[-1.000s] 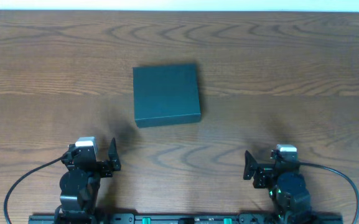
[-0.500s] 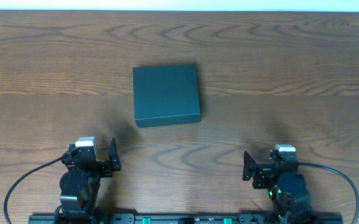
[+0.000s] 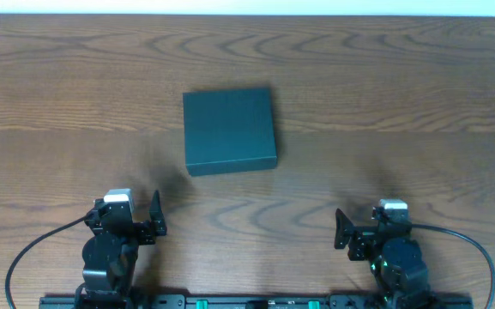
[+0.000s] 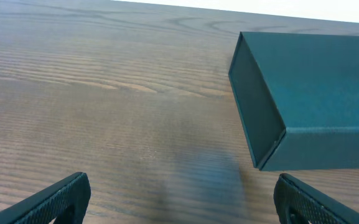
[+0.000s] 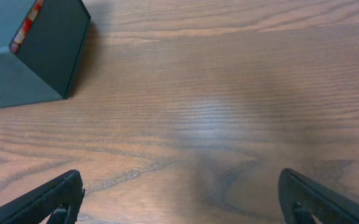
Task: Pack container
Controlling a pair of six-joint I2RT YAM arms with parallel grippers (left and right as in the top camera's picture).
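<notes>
Packing looks done or nearly so: the box (image 3: pixel 230 130) lies closed on the table (image 3: pixel 401 103), a red-and-white sliver (image 5: pixel 25 28) showing at one side gap. The left gripper (image 4: pixel 179 199) and right gripper (image 5: pixel 179 196) sit well apart from it, empty, jaws spread wide.

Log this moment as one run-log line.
container: lid down, on table, untouched | left gripper: open, empty, short of it | right gripper: open, empty, short of it

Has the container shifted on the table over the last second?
No. In the overhead view the container lies at the same place against the wood grain of the table, its edges unchanged.
</notes>
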